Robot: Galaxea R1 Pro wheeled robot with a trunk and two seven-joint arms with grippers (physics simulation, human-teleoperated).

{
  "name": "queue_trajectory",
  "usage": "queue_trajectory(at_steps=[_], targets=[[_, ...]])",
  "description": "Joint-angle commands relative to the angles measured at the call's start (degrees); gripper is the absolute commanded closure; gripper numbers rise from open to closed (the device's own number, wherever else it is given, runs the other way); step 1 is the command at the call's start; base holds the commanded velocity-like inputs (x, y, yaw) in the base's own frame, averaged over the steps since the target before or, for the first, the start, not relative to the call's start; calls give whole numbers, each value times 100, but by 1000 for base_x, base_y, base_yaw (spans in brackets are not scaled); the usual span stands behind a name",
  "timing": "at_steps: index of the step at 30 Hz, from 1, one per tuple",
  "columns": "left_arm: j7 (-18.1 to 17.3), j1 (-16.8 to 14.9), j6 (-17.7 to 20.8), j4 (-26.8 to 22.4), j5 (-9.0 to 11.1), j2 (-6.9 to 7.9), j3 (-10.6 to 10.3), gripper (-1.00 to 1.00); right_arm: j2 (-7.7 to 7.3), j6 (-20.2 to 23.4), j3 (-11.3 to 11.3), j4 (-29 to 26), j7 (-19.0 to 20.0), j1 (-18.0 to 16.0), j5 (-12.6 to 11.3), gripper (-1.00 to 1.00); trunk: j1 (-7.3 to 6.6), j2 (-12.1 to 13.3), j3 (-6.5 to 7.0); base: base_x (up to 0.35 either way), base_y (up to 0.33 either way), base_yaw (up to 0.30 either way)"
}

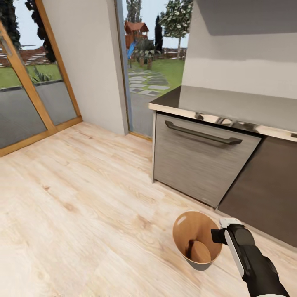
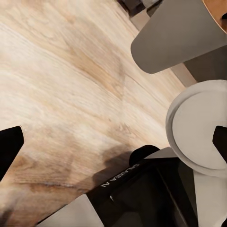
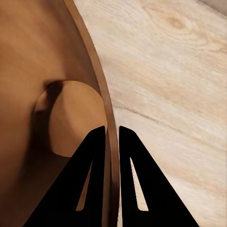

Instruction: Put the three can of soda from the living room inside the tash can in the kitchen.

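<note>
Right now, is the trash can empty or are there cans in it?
Empty: the trash can shows only its bare brown floor in the head and right wrist views, no cans.

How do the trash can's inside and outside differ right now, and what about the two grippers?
The trash can is grey outside and copper-brown inside, with a round floor and no can visible. The right gripper sits nearly shut astride the can's rim; the left gripper hangs open over bare wood floor. Both have black fingers.
</note>
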Motion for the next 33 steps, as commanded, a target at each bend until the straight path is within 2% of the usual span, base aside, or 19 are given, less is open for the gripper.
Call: queue_trajectory(at_steps=[1,33], targets=[[0,-1,0,0,0,0,-2,-100,1,-2,0,-1,31,-1,-60,100,0,0,0,0,0,290],[0,0,0,0,0,0,-4,-100,1,-3,6,8,31,-2,-60,100,0,0,4,0,0,291]])
